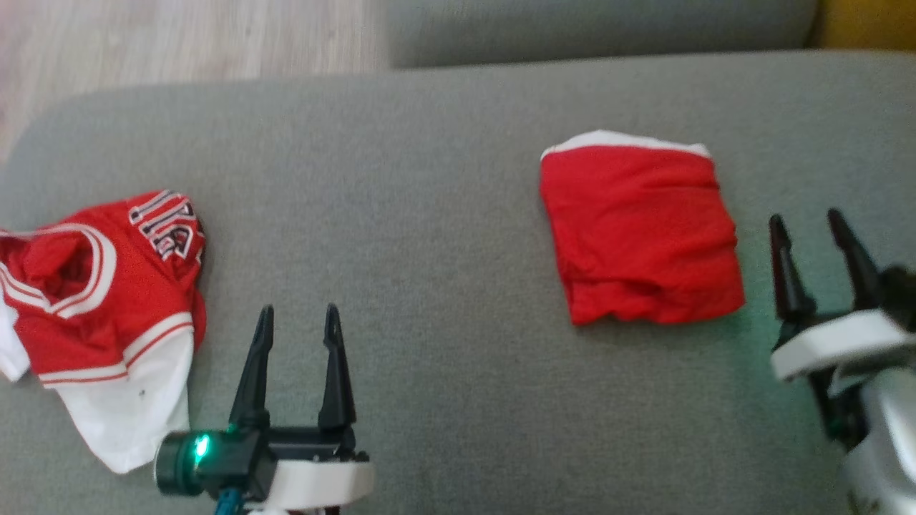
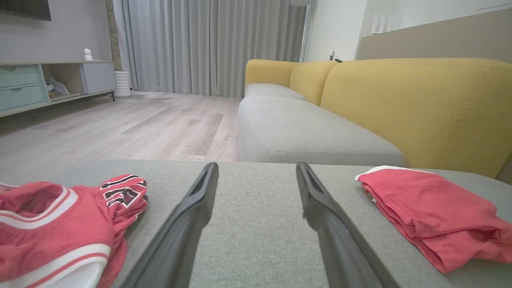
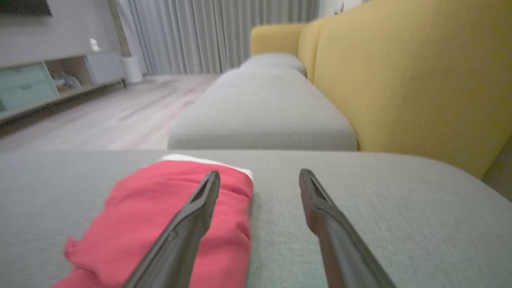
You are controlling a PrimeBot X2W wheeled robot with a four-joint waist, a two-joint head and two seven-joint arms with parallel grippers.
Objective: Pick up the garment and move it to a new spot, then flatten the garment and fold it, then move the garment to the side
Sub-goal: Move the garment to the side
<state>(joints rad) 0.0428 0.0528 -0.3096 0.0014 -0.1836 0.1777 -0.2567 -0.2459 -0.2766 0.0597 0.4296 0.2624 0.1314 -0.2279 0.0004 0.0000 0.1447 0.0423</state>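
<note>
- Your red and white jersey (image 1: 100,300) lies crumpled at the left end of the grey cushion (image 1: 444,214). It has a red body, white-and-red striped trim round an opening, a white panel at the near end, and black-and-white lettering bunched at the far edge.
- Its left side runs off the edge of the head view.
- The folded red garment (image 1: 640,229) sits well apart from it on the cushion's right half. It is a near-square stack with a white edge along the far side and layered folds at the near edge.
- Your left tool (image 1: 299,311) is just right of the jersey, fingers spread with nothing between them.
- Your right tool (image 1: 805,218) is just right of the folded red garment, fingers spread and empty. In the right wrist view one finger overlaps the red cloth, and you cannot tell whether it touches.
- A yellow backrest (image 2: 420,104) stands at the cushion's right side.
</note>
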